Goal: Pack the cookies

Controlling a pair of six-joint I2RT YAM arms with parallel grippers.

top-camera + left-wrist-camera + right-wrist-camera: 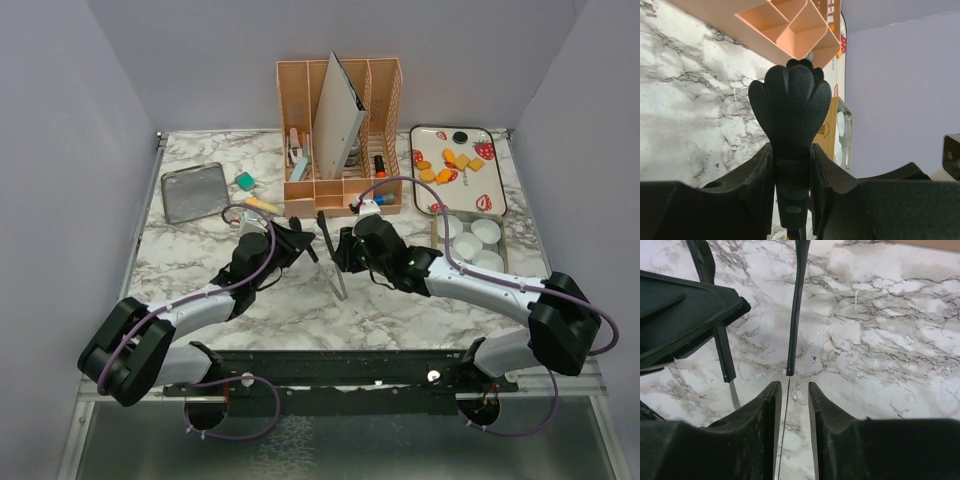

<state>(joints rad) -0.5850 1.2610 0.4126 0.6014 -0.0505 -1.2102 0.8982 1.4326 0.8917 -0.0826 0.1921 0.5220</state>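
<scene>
Black tongs (792, 105) pinched in L hand (792, 150), R hand (793, 387) jaws a bit apart round thin tong strip, prob. not gripping

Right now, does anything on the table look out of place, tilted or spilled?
The flat grey panel leans diagonally across the peach organizer instead of standing upright in a slot. The cookies lie together on the strawberry tray, with none spilled that I can see.
</scene>
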